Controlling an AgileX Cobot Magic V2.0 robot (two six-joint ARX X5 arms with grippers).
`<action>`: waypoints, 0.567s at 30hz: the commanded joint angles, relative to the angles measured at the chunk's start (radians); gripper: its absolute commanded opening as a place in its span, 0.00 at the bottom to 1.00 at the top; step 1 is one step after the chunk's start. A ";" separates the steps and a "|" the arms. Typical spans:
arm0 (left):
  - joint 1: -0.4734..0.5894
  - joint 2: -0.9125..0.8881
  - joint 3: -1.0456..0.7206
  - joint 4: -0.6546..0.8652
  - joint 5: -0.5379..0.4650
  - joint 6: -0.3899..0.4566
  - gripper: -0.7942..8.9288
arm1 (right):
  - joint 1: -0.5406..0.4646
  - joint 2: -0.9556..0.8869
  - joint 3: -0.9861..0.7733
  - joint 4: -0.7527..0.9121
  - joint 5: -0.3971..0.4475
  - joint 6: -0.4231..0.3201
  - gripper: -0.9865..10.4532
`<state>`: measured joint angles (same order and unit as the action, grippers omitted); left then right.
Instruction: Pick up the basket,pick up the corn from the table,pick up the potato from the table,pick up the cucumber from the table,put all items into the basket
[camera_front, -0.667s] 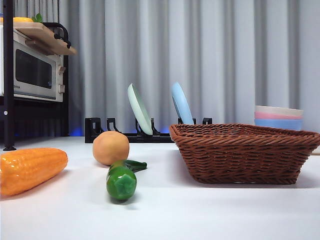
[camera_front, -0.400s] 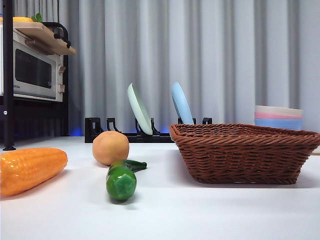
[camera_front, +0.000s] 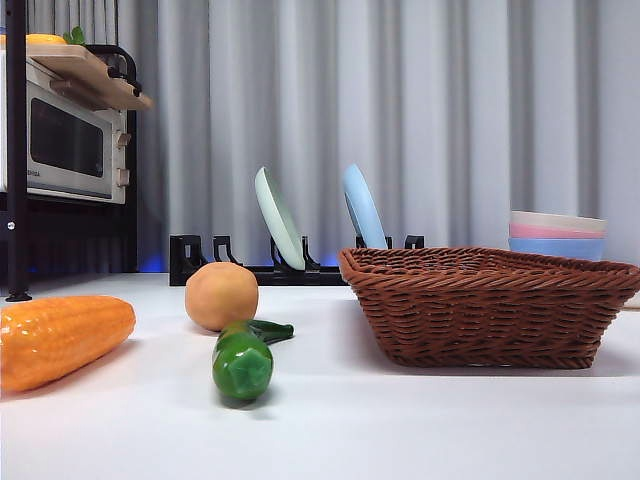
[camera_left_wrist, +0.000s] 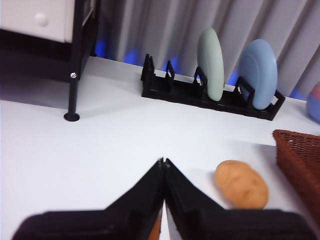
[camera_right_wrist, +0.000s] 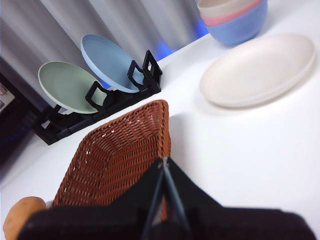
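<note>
Behind potato (camera_front: 221, 295) & basket (camera_front: 487, 305): plate rack (camera_front: 280, 265), bowls (camera_front: 557, 234).

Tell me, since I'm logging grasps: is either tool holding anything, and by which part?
Nothing is held. Left tool and right tool are both shut on nothing; corn, potato and cucumber lie on the table.

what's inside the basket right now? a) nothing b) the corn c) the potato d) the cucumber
a, the right wrist view looks into the basket and shows only bare weave, while the corn, potato and cucumber all lie on the table beside it.
</note>
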<state>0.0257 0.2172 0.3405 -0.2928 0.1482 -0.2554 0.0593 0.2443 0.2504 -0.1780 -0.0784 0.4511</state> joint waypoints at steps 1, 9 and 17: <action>0.002 0.075 0.063 -0.002 0.039 0.025 0.08 | 0.001 0.077 0.068 0.011 -0.004 -0.056 0.08; 0.002 0.348 0.290 -0.080 0.208 0.080 0.08 | 0.001 0.359 0.308 -0.089 -0.159 -0.176 0.08; 0.000 0.585 0.449 -0.219 0.381 0.156 0.11 | 0.001 0.639 0.516 -0.304 -0.409 -0.341 0.10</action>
<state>0.0257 0.7933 0.7837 -0.5056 0.5137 -0.1303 0.0593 0.8604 0.7544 -0.4740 -0.4686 0.1699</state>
